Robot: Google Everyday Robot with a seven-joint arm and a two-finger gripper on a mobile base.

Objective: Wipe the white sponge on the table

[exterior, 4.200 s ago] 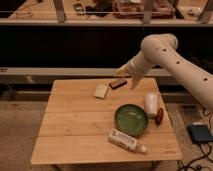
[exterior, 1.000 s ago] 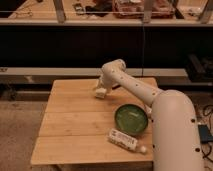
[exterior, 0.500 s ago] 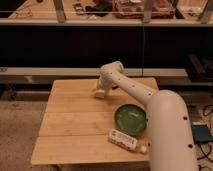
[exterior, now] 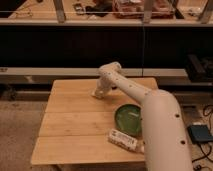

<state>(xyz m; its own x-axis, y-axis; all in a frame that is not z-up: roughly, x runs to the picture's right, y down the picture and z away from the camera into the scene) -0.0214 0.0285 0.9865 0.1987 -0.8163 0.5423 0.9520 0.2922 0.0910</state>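
Camera view looks down on the light wooden table (exterior: 70, 122), where the white arm (exterior: 155, 115) bends across from the right, its gripper (exterior: 99, 92) low over the far planks near the middle. The white sponge (exterior: 96, 95) lies right at its tip, mostly covered (only a pale edge shows). Whether the gripper is clasping it cannot be told. Nearer the front sit a green bowl (exterior: 127, 117) and, just beside it, a white labelled tube (exterior: 123, 140) lying flat.
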